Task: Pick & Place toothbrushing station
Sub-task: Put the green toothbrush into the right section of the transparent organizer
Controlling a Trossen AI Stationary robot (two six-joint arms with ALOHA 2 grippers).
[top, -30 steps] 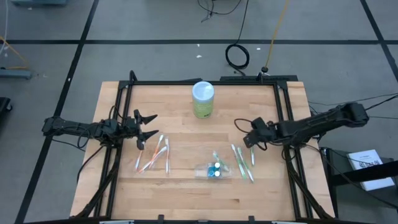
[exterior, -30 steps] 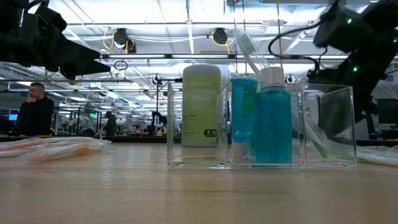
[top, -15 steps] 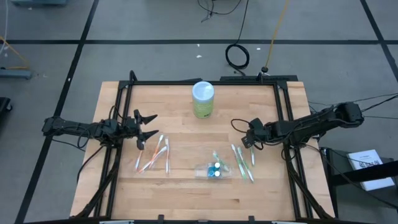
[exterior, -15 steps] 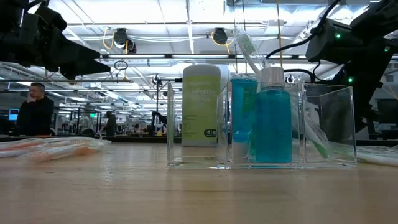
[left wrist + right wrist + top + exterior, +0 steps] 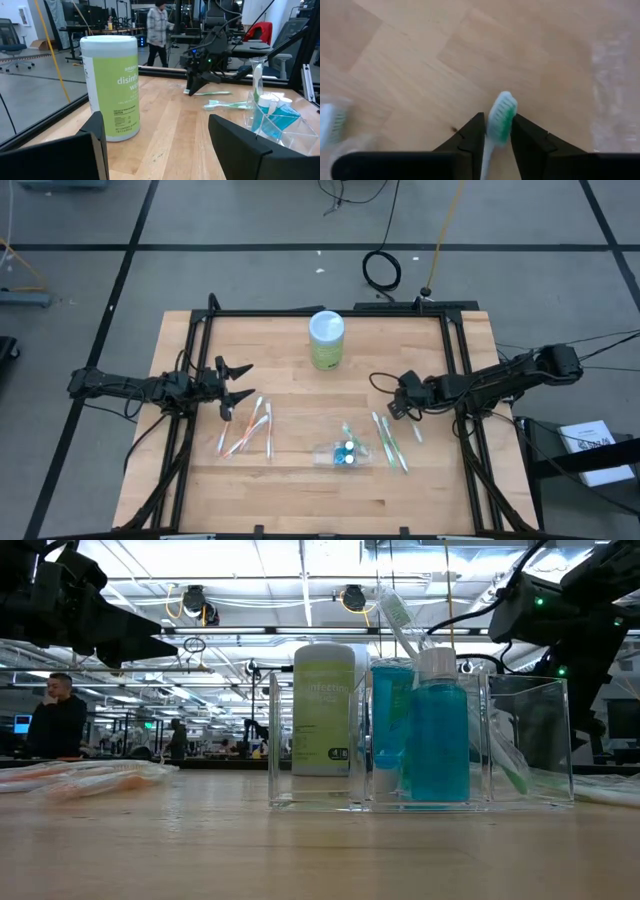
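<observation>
Right gripper (image 5: 496,131), nearer arm, has its 2 fingers clamped on white-and-green plastic toothbrush (image 5: 501,119), long axis running forward between them.

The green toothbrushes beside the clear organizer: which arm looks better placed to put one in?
The right one. Its gripper already has a green toothbrush between its fingers, close to the clear organizer. The left gripper waits open across the table, near the orange toothbrushes.
</observation>
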